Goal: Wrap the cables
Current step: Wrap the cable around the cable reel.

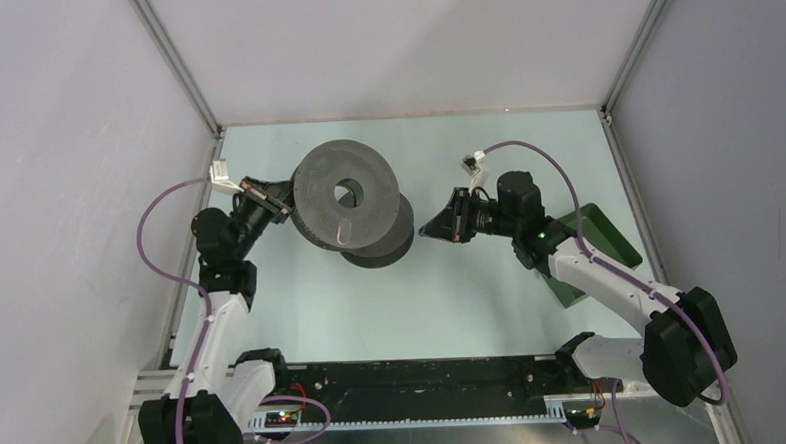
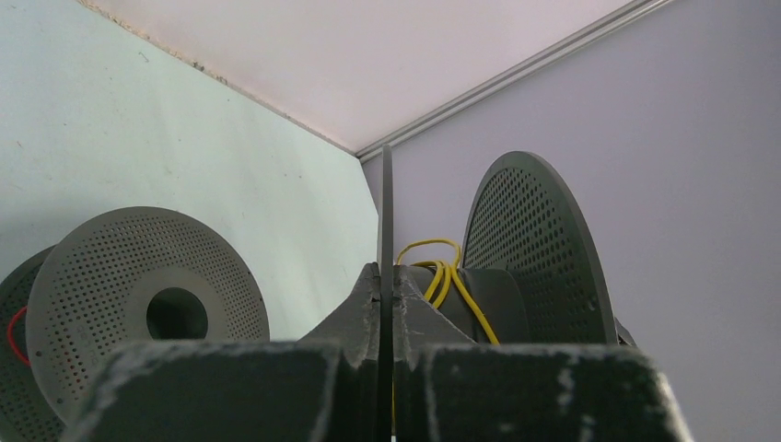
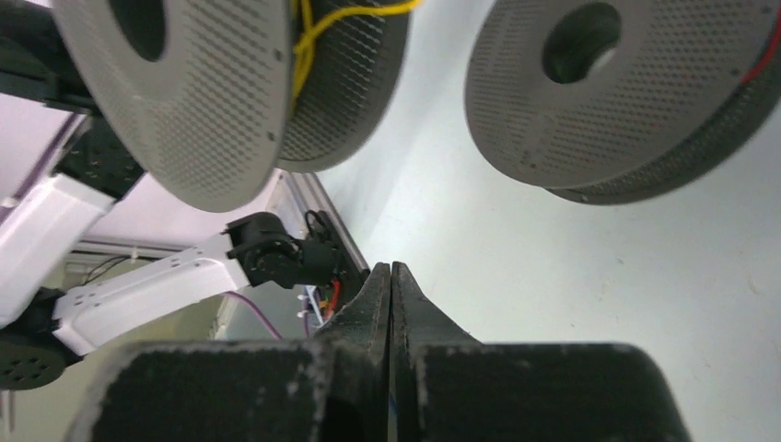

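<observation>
Yellow cable (image 2: 445,276) half-hidden inside raised spool (image 2: 539,249)

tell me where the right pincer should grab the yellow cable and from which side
Take the loose loop of the yellow cable that stands off the hub, between the flanges of the spool the left pincer holds by one rim. Best come in edge-on through that gap; the perforated discs block the faces. The right pincer is shut, so open it first.
</observation>
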